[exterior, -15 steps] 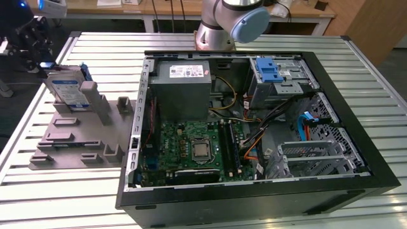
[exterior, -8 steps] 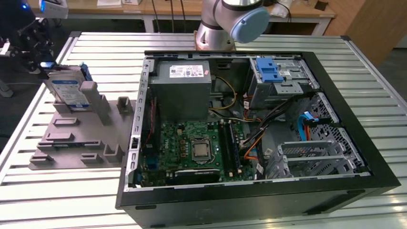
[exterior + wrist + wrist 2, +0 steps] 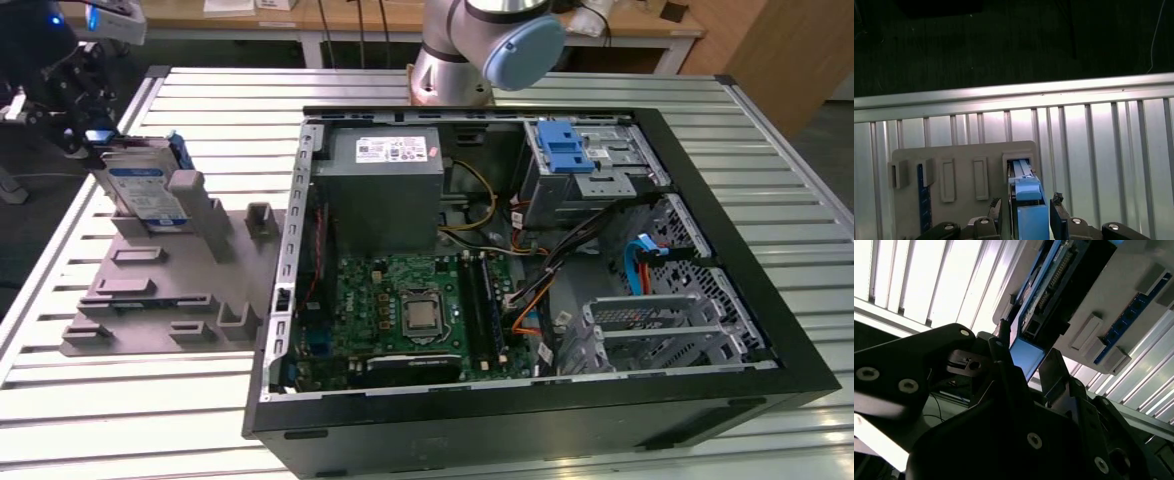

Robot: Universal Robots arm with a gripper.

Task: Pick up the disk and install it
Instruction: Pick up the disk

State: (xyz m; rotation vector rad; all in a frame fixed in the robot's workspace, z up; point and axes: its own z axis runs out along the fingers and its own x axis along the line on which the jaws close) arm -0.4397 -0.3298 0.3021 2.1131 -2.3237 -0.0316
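Disk: the disk point(image 3: 144, 190) stands on edge in a slot at the far end of the grey holder point(image 3: 147, 300), on the exterior view's left. It is well apart from the computer case.

Why upright: I judge the slot keeps it standing so that its narrow sides and blue-framed upper end stay free for a grab from above. Lying flat, it would offer nothing to pinch.

Gripper: the gripper point(image 3: 1026, 206) is down over the disk's upper end and straddles its blue frame, as both wrist views show.

Grip state: I cannot tell from here whether it presses on the frame or sits slack around it. The gap on either side is too narrow to read.

Seating: the disk's lower end is in the slot, so I judge it has not been lifted.

Holder: it lies flat on the slatted metal table point(image 3: 120, 420), just beside the case. A thin blue board point(image 3: 924, 197) stands on edge in another slot. The rest of its blocks and pockets look like places for other parts.

Case: the computer case point(image 3: 747, 330) lies on its side with the panel off, so the inside faces up and can be reached from overhead.

Drive bay: the metal cage with a blue latch point(image 3: 571, 150) is in the far corner of the case, beyond the cables. I take the empty cage in the near right corner for the disk's home.

Arm: the arm point(image 3: 481, 40) is mounted at the far edge of the table, behind the case.

Progress: I judge this the pick-up stage, with nothing installed.
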